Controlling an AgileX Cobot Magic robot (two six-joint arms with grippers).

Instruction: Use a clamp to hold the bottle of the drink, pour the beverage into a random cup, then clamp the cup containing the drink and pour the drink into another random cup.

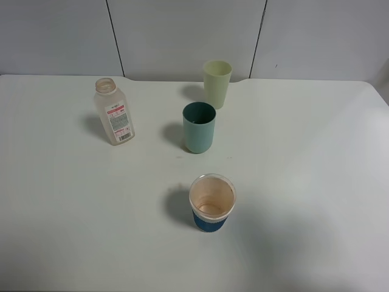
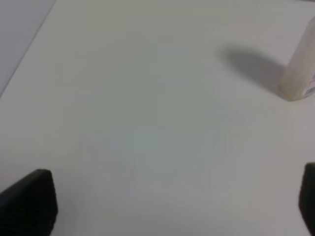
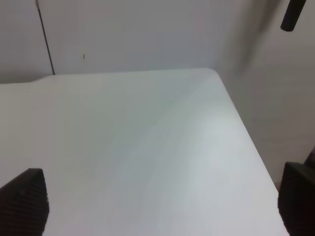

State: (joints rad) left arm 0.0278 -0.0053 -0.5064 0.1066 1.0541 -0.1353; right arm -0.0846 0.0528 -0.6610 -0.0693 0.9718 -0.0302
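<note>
The bottle stands capless at the table's left, clear with a white and red label. I cannot make out the beverage in it or in any cup. The pale yellow-green cup stands at the back centre. The teal cup stands just in front of it. Neither gripper shows in the exterior view. My left gripper is open over bare table, and the bottle's base lies ahead of it, off to one side. My right gripper is open well short of the table's far right corner with nothing between its fingers.
A wide paper cup with a blue base and a brownish tint inside stands in front of the teal cup. The white table ends at a grey panelled wall at the back. The table's right edge shows in the right wrist view.
</note>
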